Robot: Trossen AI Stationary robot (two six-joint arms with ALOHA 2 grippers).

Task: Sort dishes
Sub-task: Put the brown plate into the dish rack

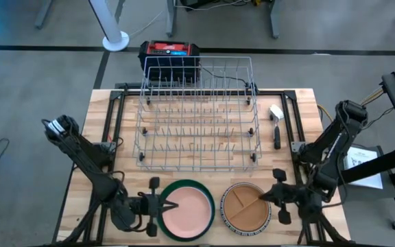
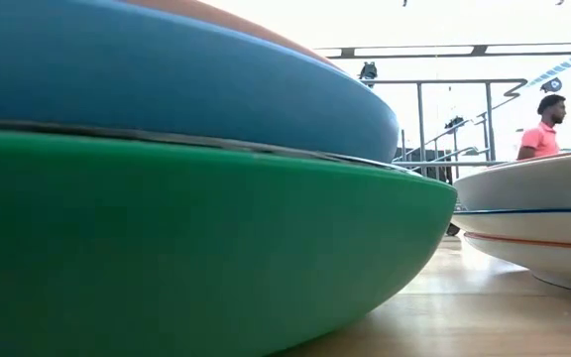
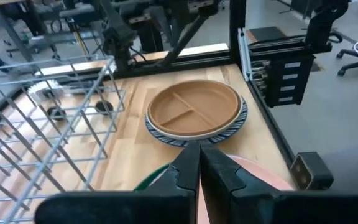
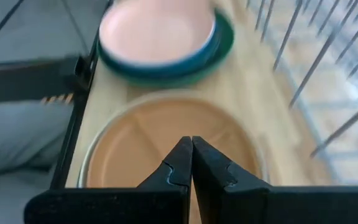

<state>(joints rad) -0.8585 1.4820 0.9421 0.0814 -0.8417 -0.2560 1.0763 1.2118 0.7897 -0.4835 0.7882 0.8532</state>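
Wire rack stood empty, so sorting had not started. Two stacks sat on the table just in front of the rack: pink plate on a blue one in the green plate, and the tan divided plate on a striped bowl. Left gripper hovered at the pink plate's outer edge, fingers pressed together, holding nothing. Right gripper was at the tan plate's outer edge, likewise closed and empty. Advice: open the fingers first, catch one rim only, then lift it clear of the stack before heading for the rack.
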